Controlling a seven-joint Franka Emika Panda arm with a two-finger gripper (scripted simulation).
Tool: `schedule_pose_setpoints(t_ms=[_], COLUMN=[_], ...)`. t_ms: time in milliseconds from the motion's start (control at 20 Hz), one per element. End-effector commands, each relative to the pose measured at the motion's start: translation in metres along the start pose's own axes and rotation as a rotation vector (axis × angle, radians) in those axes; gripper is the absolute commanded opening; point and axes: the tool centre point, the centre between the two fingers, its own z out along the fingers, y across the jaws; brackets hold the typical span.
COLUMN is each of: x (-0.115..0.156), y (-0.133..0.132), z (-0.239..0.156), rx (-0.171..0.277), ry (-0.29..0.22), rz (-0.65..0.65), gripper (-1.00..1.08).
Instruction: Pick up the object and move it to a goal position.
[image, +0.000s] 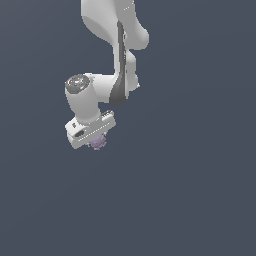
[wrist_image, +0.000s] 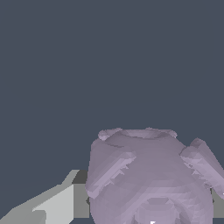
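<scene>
One gripper (image: 95, 140) only, white, hanging under the wrist in the upper left part of the exterior view. Fingers hidden there behind the hand's body; the object (image: 98, 142), a small lilac knobbly lump, pokes out just below the hand's lower edge. It sits directly under the hand, touching or very close to it, with plain dark ground all round.

Wrist view fills in the rest. The object (wrist_image: 151, 175) looms large and close, lodged right between the fingers. A pale grey finger (wrist_image: 54, 205) lies hard against one flank of the lump; a sliver of grey shows at the opposite flank, likely the second finger. Judgement: jaws set wide apart around the object, gripping it at the sides, though actual contact on the second side is not clear.

Why held so: a side pinch suits a bumpy lump, the knobs giving the pads something to bite.

Exterior view shows arm posture and where the hand hangs in the scene; it cannot show the grip. Wrist view shows the grip but nothing of height or surroundings. No goal marker visible in either. Whether the lump is off the ground cannot be told.
</scene>
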Motion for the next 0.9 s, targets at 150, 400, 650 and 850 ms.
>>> schedule_pose_setpoints(t_ms=[150, 400, 650, 850], x=[0.001, 0.002, 0.003, 0.004], y=[0.039, 0.063, 0.077, 0.083], z=[-0.022, -0.035, -0.042, -0.045], rx=[0.001, 0.001, 0.000, 0.000], ry=[-0.001, -0.001, -0.001, -0.001], rz=[-0.001, -0.001, -0.001, -0.001], gripper=[-1.00, -1.00, -1.00, -1.00])
